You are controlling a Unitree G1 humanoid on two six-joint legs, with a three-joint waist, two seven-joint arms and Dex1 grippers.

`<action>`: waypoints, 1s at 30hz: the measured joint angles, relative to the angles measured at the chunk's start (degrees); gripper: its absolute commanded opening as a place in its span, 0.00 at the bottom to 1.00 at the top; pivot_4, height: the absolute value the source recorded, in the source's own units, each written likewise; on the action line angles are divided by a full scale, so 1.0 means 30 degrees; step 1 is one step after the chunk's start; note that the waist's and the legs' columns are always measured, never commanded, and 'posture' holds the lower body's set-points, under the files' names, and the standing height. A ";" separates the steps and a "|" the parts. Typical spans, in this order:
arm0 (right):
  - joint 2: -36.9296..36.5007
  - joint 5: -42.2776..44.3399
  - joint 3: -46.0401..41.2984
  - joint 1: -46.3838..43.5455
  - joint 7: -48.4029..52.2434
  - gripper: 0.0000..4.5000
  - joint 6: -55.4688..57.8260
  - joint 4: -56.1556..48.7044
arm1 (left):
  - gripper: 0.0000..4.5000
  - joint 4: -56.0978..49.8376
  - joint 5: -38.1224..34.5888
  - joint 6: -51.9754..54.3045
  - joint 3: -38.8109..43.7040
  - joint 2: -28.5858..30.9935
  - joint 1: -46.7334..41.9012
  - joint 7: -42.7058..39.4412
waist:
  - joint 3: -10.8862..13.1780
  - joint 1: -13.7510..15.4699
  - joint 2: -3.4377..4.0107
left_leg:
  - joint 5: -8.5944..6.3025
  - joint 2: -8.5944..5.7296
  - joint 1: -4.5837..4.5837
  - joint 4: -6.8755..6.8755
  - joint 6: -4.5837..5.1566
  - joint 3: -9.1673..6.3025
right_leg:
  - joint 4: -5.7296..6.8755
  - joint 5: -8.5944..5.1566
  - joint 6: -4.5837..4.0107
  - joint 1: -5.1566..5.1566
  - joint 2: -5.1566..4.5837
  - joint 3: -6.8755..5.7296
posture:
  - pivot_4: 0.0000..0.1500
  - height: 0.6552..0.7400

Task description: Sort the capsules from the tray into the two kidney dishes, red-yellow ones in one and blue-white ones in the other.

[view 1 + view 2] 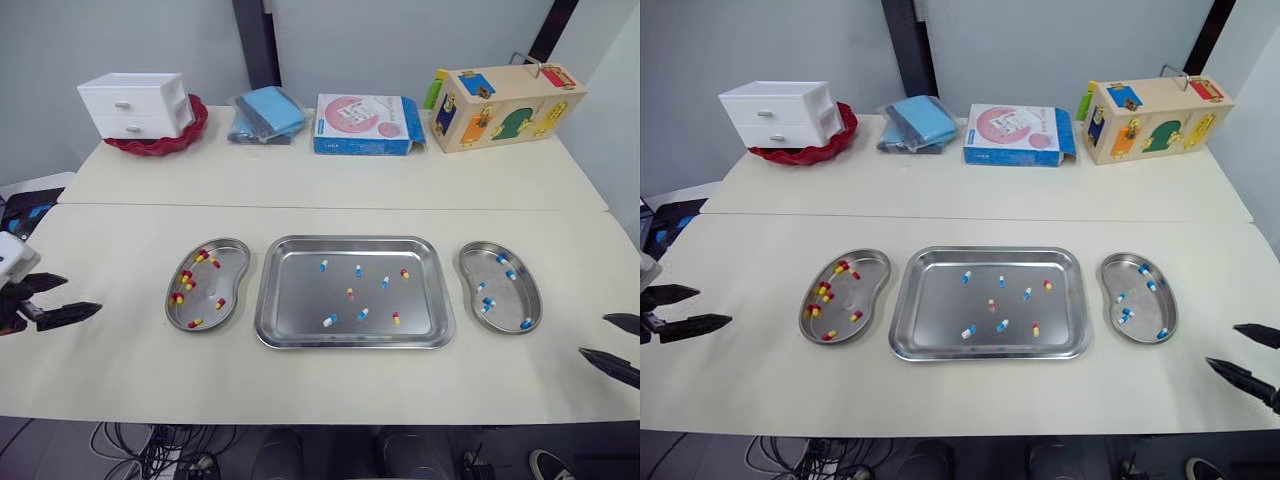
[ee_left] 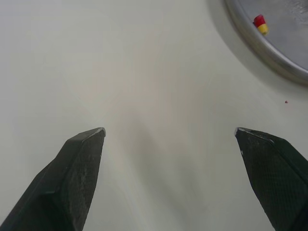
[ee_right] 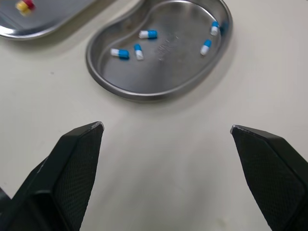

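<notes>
A steel tray (image 1: 300,335) sits mid-table holding several loose capsules, both blue-white (image 1: 329,321) and red-yellow (image 1: 396,318). To its left, a kidney dish (image 1: 228,248) holds several red-yellow capsules (image 1: 183,277). The kidney dish on the right (image 1: 530,285) holds several blue-white capsules (image 3: 149,34). My left gripper (image 1: 72,294) hovers open over the bare table, left of the left dish. My right gripper (image 1: 608,338) is open near the table's front right, just short of the right dish (image 3: 159,82). Neither holds anything.
Along the far table edge stand a white drawer unit (image 1: 138,103) on a red dish, a blue bagged cloth (image 1: 268,112), a blue-pink box (image 1: 365,124) and a wooden latch toy box (image 1: 505,104). A seam (image 1: 330,208) joins the two tables.
</notes>
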 measured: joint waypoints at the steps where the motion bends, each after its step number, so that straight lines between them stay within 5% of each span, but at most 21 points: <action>1: -0.0283 -0.0460 0.0215 -0.0163 -0.0125 1.00 -0.0033 0.0395 | 1.00 0.0004 0.0006 -0.0079 0.0085 0.0045 0.0157 -0.0011 | 0.0000 -0.0003 0.0000 | 0.0000 -0.0001 -0.0012 -0.0002 0.0000 0.0000 | 0.0000 0.0000 0.0000 -0.0008 0.0000 -0.0003 | 1.00 1.00; 20: -0.0719 -0.1533 0.1392 -0.3347 0.0799 1.00 0.1070 0.1793 | 1.00 -0.5455 -0.2346 0.1638 0.3969 -0.1548 0.6050 -0.0872 | 0.0025 -0.0099 0.0040 | -0.0001 0.0005 -0.0014 -0.0011 0.0000 0.0016 | 0.0003 0.0000 0.0000 -0.0012 -0.0003 0.0012 | 1.00 1.00; 30: -0.2384 0.0060 0.0589 -0.4873 0.3001 1.00 0.4200 0.0543 | 1.00 -1.9449 -0.6546 0.2086 0.6502 -0.9202 1.2432 -0.0030 | 0.0046 -0.0187 0.0032 | -0.0029 0.0026 0.0013 0.0011 0.0041 0.0097 | -0.0032 0.0010 0.0017 0.0015 -0.0007 0.0095 | 1.00 1.00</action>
